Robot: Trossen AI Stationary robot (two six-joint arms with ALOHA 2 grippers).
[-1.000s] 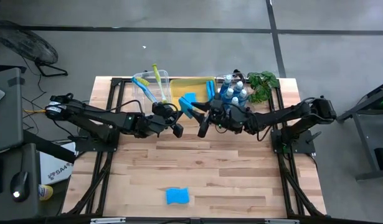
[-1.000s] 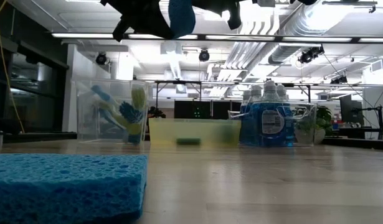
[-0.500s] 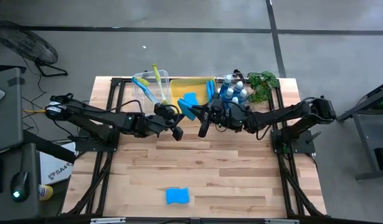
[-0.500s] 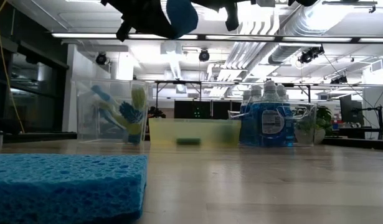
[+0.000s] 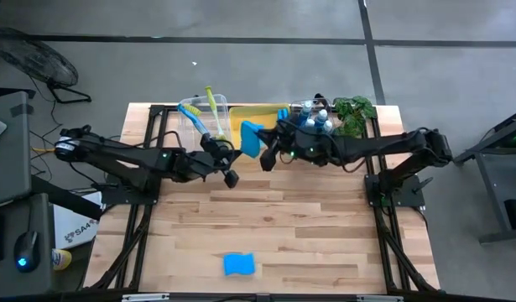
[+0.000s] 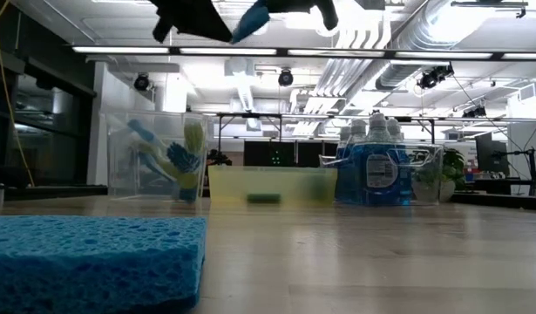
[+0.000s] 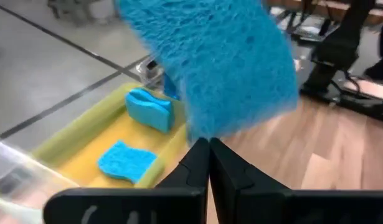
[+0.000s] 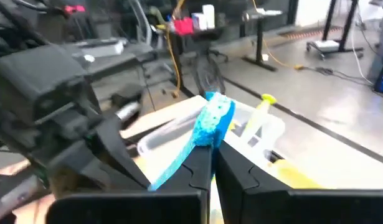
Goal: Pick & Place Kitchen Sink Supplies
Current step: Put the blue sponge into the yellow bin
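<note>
Since a second ago the right end effector (image 5: pixel 266 153) has closed on the raised blue sponge (image 5: pixel 251 139) and shifted toward the bins, while the left end effector (image 5: pixel 231 177) has stayed close to it, fingers closed and empty.

Four sponges can be counted: the raised one pinched on edge in the right end effector, two lying in the yellow bin (image 7: pixel 85 134) just beyond the left end effector, and one flat on the tabletop (image 5: pixel 308 226) well clear of both end effectors, toward the near edge (image 5: pixel 238 264). Two dish brushes (image 5: pixel 203 113), one blue and one yellow-green, stand in the clear bin (image 6: pixel 154 157) beyond the left end effector. Several soap bottles (image 5: pixel 316 120) stand clustered just beside the right arm's wrist; the exact number cannot be told.

Both arms reach inward from opposite sides, stretched high above the table and nearly level, meeting before the bins.
</note>
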